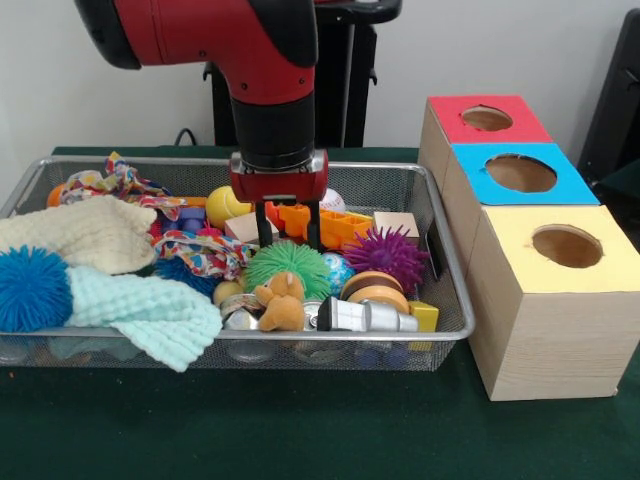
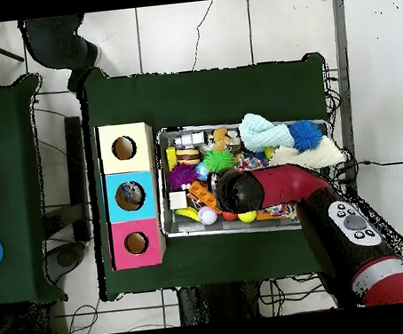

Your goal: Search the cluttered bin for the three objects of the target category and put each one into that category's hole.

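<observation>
My gripper [image 1: 290, 236] hangs low in the middle of the wire mesh bin [image 1: 452, 262], open, with its black fingers [image 1: 266, 226] on either side of one end of an orange plastic toy [image 1: 343, 226]. Just in front lie a green spiky ball [image 1: 287, 262], a purple spiky ball [image 1: 388, 252] and a small brown teddy [image 1: 283, 300]. To the right stand three boxes with round holes in their tops: red [image 1: 455, 112], blue [image 1: 480, 185] and yellow [image 1: 520, 225]. In the overhead view my arm [image 2: 279, 188] covers the gripper over the bin [image 2: 161, 183].
The bin's left half holds a cream cloth [image 1: 85, 232], a mint cloth [image 1: 150, 310], a blue spiky ball [image 1: 30, 288] and patterned fabric [image 1: 115, 182]. A yellow ball [image 1: 225, 205], a wooden block [image 1: 397, 224] and a silver torch [image 1: 368, 317] lie around the gripper.
</observation>
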Controlling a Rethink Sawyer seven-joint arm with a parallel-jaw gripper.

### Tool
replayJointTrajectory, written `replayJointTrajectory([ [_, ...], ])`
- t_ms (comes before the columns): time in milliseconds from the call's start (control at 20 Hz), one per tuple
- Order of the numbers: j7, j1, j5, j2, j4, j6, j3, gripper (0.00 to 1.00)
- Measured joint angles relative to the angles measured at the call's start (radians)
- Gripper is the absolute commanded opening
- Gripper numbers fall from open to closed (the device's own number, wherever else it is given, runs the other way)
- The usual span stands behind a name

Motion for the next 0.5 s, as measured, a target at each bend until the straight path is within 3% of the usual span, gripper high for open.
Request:
replayJointTrajectory([
  [500,0.000,0.013,0.001,0.042,0.000,-0.078,-0.061,1.00],
])
